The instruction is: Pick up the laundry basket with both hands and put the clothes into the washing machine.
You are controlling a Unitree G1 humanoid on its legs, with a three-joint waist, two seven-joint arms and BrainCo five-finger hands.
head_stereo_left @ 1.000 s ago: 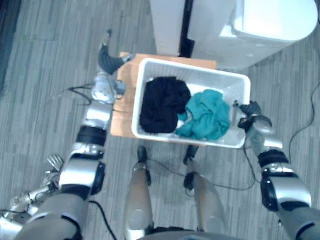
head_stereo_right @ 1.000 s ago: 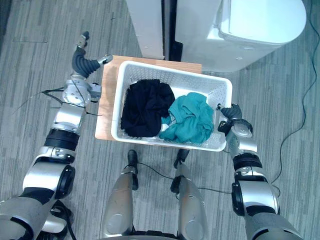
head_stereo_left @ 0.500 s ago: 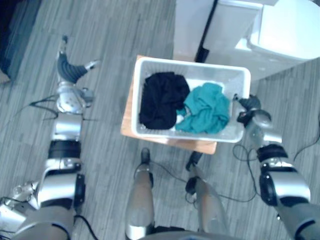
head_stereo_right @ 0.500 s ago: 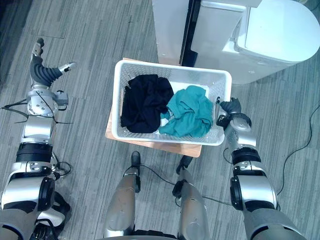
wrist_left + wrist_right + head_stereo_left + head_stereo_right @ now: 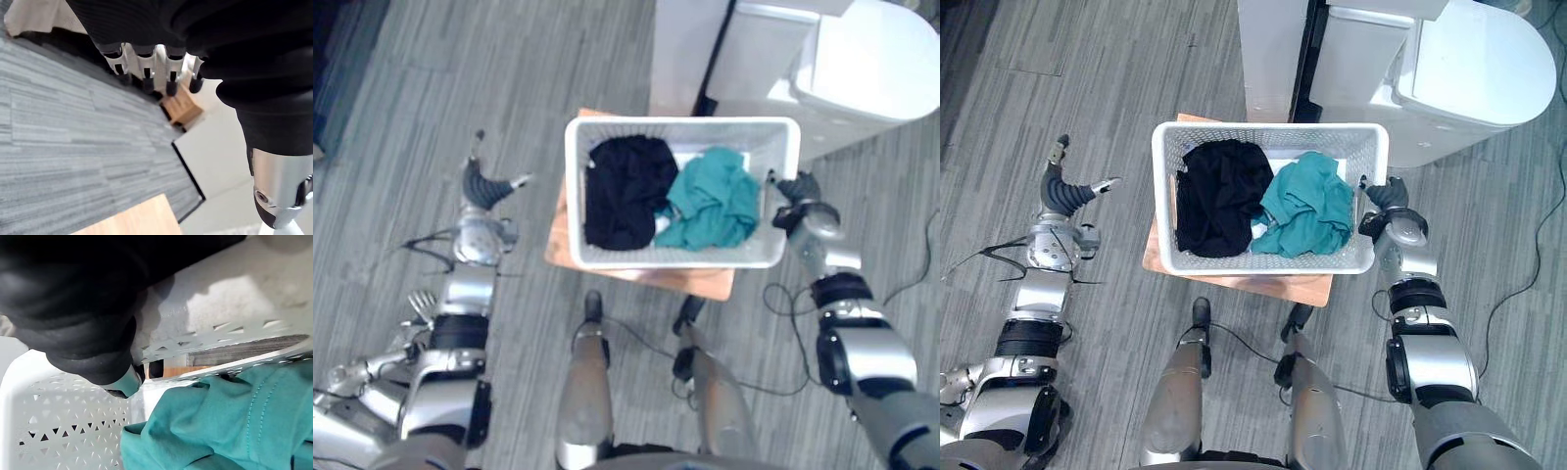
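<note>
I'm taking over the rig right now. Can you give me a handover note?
Right hand: thumb hooked over the right rim of the laundry basket, gripping it.
Left hand: open, over the floor, apart from the basket.
Basket on the wooden table, black garment and teal garment inside; washing machine beyond it.
Done: right-side grip only.
To do: grasp left rim, lift, load clothes.

Grey plank-patterned floor [image 5: 1185, 78] surrounds a small wooden table [image 5: 1253, 286] near a white cabinet [image 5: 1273, 59].

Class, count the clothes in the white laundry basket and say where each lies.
2: a black garment in the basket's left half, a teal garment in its right; others may hide underneath.
</note>
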